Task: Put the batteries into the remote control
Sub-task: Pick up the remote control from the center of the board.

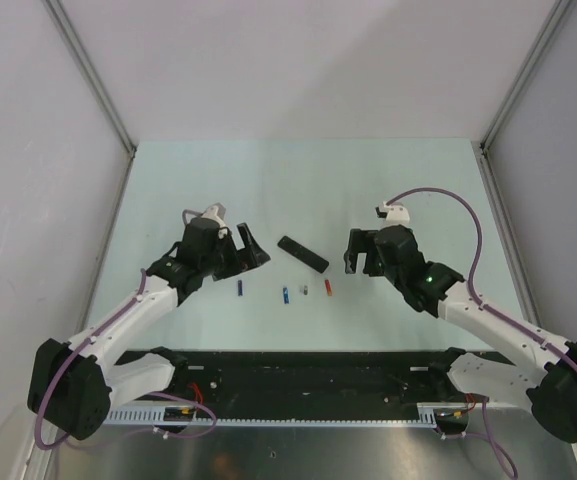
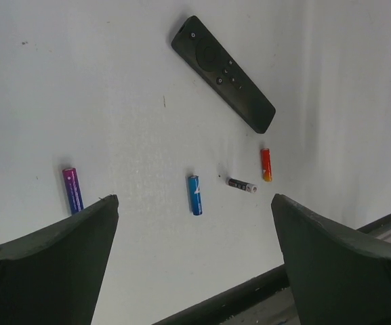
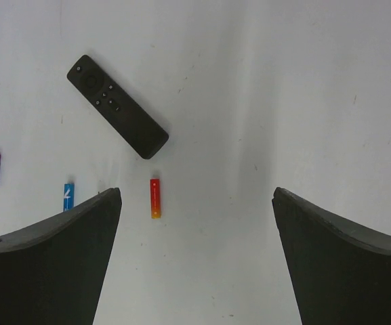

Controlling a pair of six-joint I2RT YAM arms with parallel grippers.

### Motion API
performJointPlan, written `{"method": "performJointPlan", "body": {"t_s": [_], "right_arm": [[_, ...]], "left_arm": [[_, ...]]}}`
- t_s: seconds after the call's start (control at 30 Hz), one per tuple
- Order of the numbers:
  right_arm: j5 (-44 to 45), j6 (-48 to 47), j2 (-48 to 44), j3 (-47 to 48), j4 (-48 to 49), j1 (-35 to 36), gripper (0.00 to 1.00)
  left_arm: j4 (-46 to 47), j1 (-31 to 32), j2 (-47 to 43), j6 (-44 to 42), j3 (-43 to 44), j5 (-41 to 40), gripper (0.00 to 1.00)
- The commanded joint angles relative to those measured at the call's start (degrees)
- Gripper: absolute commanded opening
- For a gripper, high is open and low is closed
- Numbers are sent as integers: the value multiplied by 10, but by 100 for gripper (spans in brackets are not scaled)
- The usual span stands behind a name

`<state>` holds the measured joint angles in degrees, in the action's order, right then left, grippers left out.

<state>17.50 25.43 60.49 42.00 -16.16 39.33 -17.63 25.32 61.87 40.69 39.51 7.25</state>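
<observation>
The black remote control (image 1: 303, 253) lies button side up, slanted, mid-table between my two grippers. Just nearer than it lie four batteries in a row: dark blue (image 1: 240, 288), lighter blue (image 1: 286, 295), grey-silver (image 1: 305, 290), orange-red (image 1: 328, 288). My left gripper (image 1: 253, 250) is open and empty, left of the remote. My right gripper (image 1: 360, 252) is open and empty, right of it. The left wrist view shows the remote (image 2: 222, 73) and all four batteries beyond my open left gripper (image 2: 194, 220). The right wrist view shows the remote (image 3: 117, 106) and the orange-red battery (image 3: 155, 198) beyond my open right gripper (image 3: 196, 196); the grey-silver one is hidden there.
A black base plate (image 1: 308, 375) runs along the table's near edge under the arm mounts. Grey enclosure walls with metal posts (image 1: 93, 75) stand at left, right and back. A purple cable (image 1: 458, 205) loops above the right arm.
</observation>
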Motion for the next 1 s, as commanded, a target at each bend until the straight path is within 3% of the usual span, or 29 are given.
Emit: {"method": "performJointPlan", "body": {"t_s": [0.0, 0.17, 0.47, 0.57, 0.73, 0.97], "right_arm": [[26, 1, -17, 5, -1, 13, 100], [36, 19, -11, 5, -8, 15, 100], [37, 38, -15, 5, -20, 29, 100], [37, 42, -26, 5, -33, 38, 99], [45, 50, -55, 5, -62, 58, 99], [47, 71, -104, 1, -86, 70, 99]], "left_arm": [[21, 19, 6, 28, 20, -9, 96], [20, 112, 61, 84, 76, -137, 88], [17, 136, 246, 196, 168, -162, 75], [8, 141, 286, 233, 188, -176, 76], [-24, 146, 333, 265, 232, -199, 91], [-61, 152, 414, 300, 318, -200, 89]]}}
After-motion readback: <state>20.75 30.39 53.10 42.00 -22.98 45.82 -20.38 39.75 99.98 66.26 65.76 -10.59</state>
